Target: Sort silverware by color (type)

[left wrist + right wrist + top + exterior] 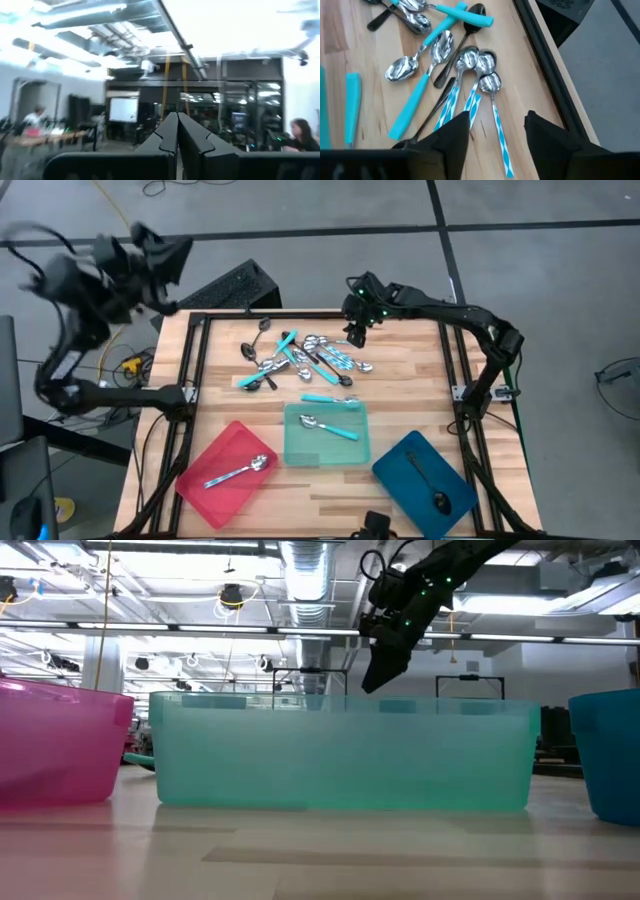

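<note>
Right gripper (355,332) hovers with fingers spread over the heap of shiny silver, turquoise-handled and black spoons (300,358), while left gripper (177,131), pressed together, swings off-table.

A wooden desk (400,380) w/ dark frame is seen. Loose spoons (300,358) are piled at far centre. Along the near edge, three trays are set: red tray (205,482), teal tray (300,450), blue tray (400,470).
</note>
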Robot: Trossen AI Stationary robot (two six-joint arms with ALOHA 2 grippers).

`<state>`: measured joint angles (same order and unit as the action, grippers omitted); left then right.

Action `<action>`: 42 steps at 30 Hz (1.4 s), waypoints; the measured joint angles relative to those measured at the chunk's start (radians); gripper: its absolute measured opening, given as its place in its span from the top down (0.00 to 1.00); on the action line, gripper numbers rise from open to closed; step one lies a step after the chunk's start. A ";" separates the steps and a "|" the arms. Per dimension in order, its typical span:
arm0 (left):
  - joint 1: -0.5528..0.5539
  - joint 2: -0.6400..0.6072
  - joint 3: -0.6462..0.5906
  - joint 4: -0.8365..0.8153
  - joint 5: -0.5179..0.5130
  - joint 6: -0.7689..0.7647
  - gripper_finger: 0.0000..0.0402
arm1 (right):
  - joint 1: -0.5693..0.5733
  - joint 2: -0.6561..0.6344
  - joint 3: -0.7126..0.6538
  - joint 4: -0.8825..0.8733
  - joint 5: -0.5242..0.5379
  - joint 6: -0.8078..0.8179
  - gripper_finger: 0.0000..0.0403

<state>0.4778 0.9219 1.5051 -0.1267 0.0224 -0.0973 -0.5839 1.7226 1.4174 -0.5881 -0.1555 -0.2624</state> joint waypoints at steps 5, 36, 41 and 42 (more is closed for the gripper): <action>0.001 -0.189 -0.411 0.212 -0.102 -0.092 1.00 | 0.000 0.000 0.000 0.007 0.000 -0.008 0.42; 0.001 -0.320 -0.924 0.208 -0.214 -0.443 0.59 | -0.016 0.322 0.019 0.020 0.136 -0.061 0.42; 0.002 -0.320 -0.924 0.204 -0.214 -0.449 0.58 | -0.035 0.367 0.062 -0.017 0.153 -0.083 0.42; 0.002 -0.320 -0.924 0.204 -0.214 -0.449 0.58 | -0.037 0.383 0.073 -0.033 0.151 -0.084 0.42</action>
<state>0.4793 0.6022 0.5812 0.0772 -0.1917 -0.5465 -0.6205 2.1056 1.4902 -0.6214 -0.0048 -0.3463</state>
